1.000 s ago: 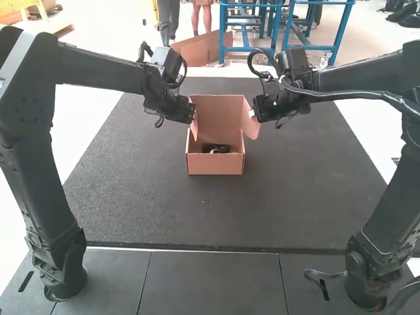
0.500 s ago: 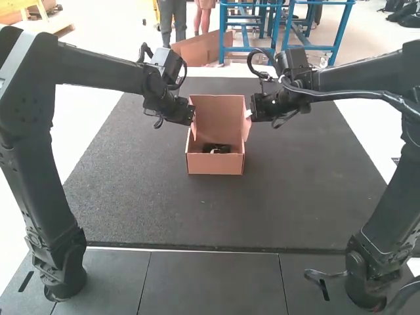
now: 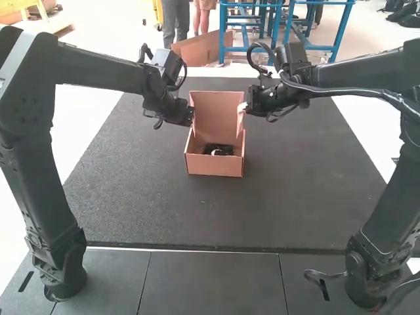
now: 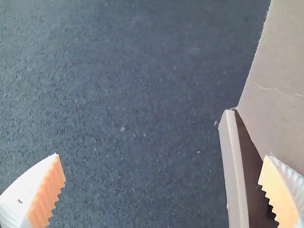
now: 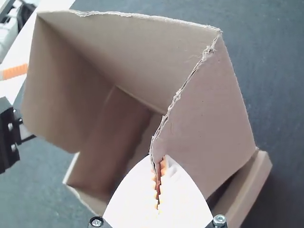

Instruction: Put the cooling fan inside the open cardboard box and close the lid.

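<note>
The small brown cardboard box (image 3: pixel 213 164) sits in the middle of the dark rubbery mat (image 3: pixel 131 190) that covers the tabletop. Down inside it I can make out a dark object that I take to be the black cooling fan (image 3: pixel 218 150), resting on the bottom. So the first half of the job looks done: the fan is in the box.

The closing is what is left. The tall back lid (image 3: pixel 215 111) stands nearly upright behind the opening, with its right side flap (image 3: pixel 240 123) angled forward.

The right gripper (image 3: pixel 248 108) has that flap. In the right wrist view its white ribbed fingers are clenched (image 5: pixel 159 183) on the flap's torn lower edge (image 5: pixel 209 118), orange pads pressed to the cardboard. The lid panel (image 5: pixel 109 52) rises beyond it.

The left gripper (image 3: pixel 186 117) hangs at the lid's other side, and its fingers are spread wide (image 4: pixel 159 164), holding nothing. In the left wrist view a cardboard edge (image 4: pixel 232 166) stands between the two fingers, close to one orange pad (image 4: pixel 273 187) and well apart from the other.

By my reckoning the lid has to swing forward and down over the opening, and the side flaps probably need tucking in. None of that has happened yet, and the box is wide open on top.
</note>
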